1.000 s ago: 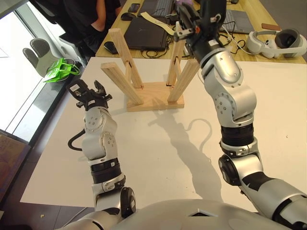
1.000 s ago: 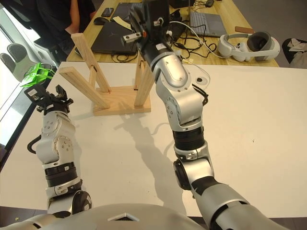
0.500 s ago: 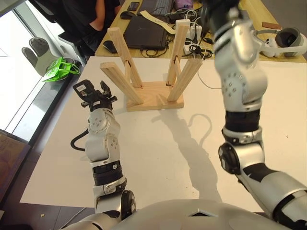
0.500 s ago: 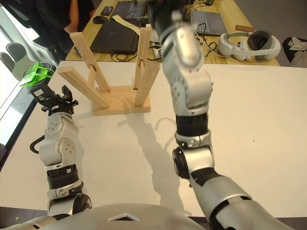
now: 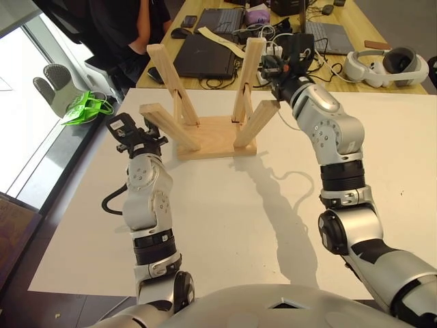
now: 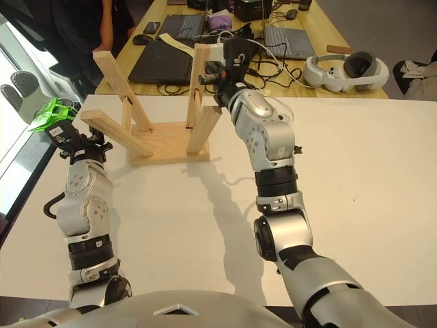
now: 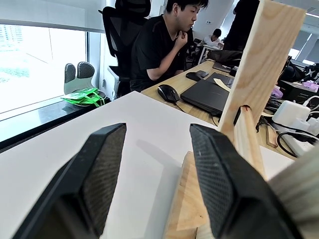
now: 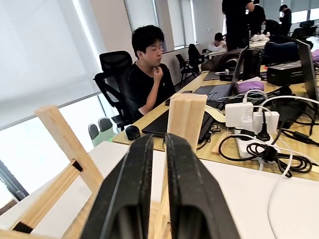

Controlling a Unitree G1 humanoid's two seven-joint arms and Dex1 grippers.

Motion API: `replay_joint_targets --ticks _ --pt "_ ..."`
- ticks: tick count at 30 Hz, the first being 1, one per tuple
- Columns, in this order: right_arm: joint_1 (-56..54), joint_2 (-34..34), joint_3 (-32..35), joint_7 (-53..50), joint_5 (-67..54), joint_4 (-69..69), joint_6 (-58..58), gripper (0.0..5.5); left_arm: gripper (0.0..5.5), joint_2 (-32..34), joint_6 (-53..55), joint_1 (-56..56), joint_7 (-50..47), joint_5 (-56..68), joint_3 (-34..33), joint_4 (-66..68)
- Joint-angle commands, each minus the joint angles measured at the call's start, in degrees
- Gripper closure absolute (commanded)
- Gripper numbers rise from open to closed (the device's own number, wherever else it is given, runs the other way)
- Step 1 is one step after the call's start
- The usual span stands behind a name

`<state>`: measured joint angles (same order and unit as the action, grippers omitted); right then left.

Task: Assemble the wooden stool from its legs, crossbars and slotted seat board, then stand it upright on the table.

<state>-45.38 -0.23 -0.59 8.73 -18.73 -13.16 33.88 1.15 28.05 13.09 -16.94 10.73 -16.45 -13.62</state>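
**Two grippers at an upturned stool, neither one holding it.**

Left gripper [image 5: 134, 132]: fingers partly open and empty, just beside the low slanting leg [image 5: 167, 126] on the stool's left, probably placed to take that leg for the turn-over. Right gripper [image 5: 268, 67]: fingers pressed almost together on nothing, close by the top of the far right leg [image 5: 249, 72]. Stool: upside down on the white table [image 5: 225, 225], seat board [image 5: 215, 140] lying flat, four legs pointing up. Assembly looks finished; righting not yet done.
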Motion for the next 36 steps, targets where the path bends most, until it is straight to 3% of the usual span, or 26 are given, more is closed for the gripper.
replay_joint_targets --ticks 1,11,15,24,32,36 --pt "6.6 0.0 -4.2 -0.2 4.3 -4.4 2.7 5.03 3.15 -0.7 1.2 0.0 -0.4 -0.1 -0.2 -0.8" --pt "-0.9 -1.3 1.9 -2.3 7.3 2.4 -16.9 5.03 3.15 -1.6 1.4 -0.9 -0.7 -0.4 -0.3 -1.8" --pt "1.1 -2.4 2.0 2.0 5.6 5.3 -16.9 5.03 3.15 -1.8 1.7 -1.3 -0.8 -0.5 -0.1 -2.4" --pt "17.0 -16.3 -1.0 23.1 -1.9 24.1 -9.5 3.58 3.12 -2.6 2.9 -4.0 -1.5 -0.5 -0.4 -6.0" --pt "30.9 -25.6 -3.1 32.9 -5.3 30.9 -3.6 3.58 3.12 -2.6 4.3 -4.7 -1.0 -0.6 0.4 -7.2" --pt "29.6 -23.6 -8.3 33.0 -0.3 22.3 -7.0 3.58 3.12 -2.8 4.5 -3.7 -0.9 -0.8 1.1 -6.3"
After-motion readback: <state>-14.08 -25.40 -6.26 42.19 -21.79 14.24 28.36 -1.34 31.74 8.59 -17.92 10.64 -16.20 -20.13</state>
